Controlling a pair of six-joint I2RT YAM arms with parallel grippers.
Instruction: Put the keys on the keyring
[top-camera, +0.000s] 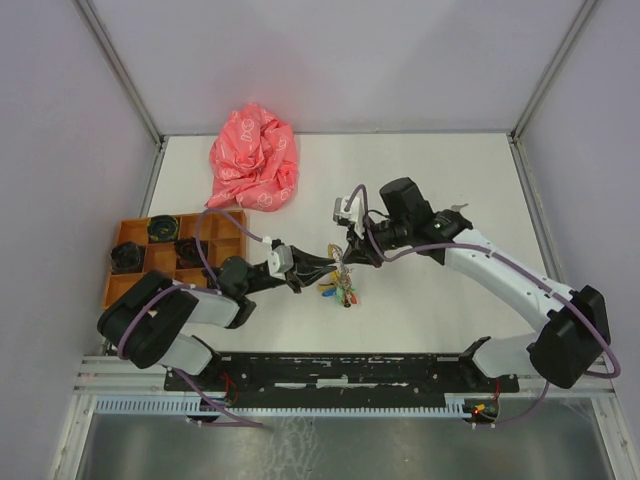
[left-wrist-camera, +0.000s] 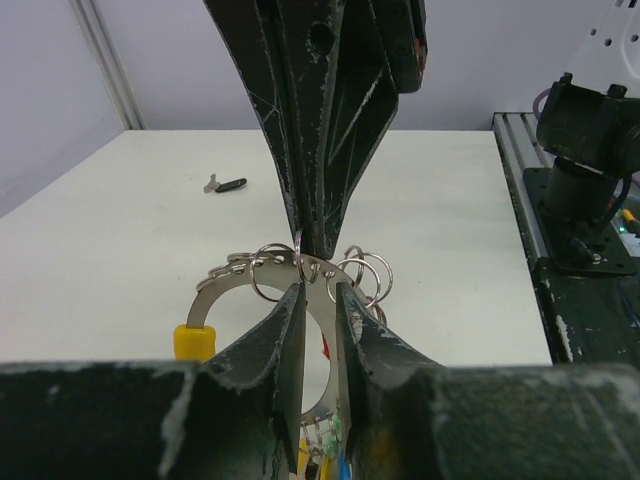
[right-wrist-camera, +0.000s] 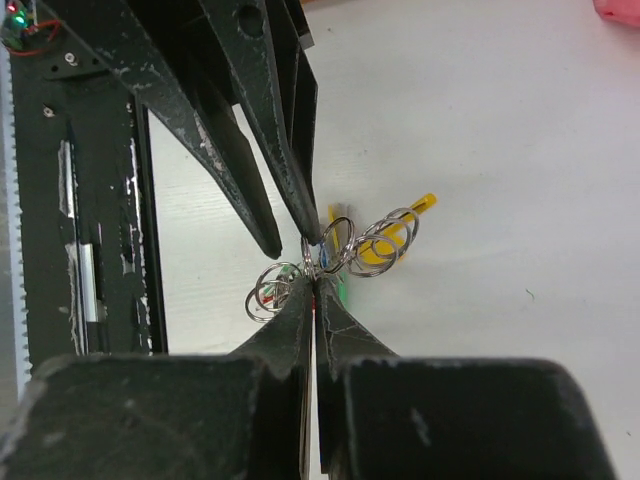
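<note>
Top external view: both arms meet over the table (top-camera: 440, 300) at the keyring (left-wrist-camera: 225, 290). The left gripper (left-wrist-camera: 319, 292) is slightly open at its flat silver band. The right gripper (right-wrist-camera: 313, 285) is pinched shut on the keyring's top edge, among the small rings (left-wrist-camera: 362, 277). Coloured tags (top-camera: 342, 292), one of them red, hang under the keyring. A black key (left-wrist-camera: 228, 185) lies flat on the table, well apart from the keyring. An orange tray (top-camera: 120, 290) sits left of the keyring and a pink cloth (top-camera: 253, 158) lies beyond it.
</note>
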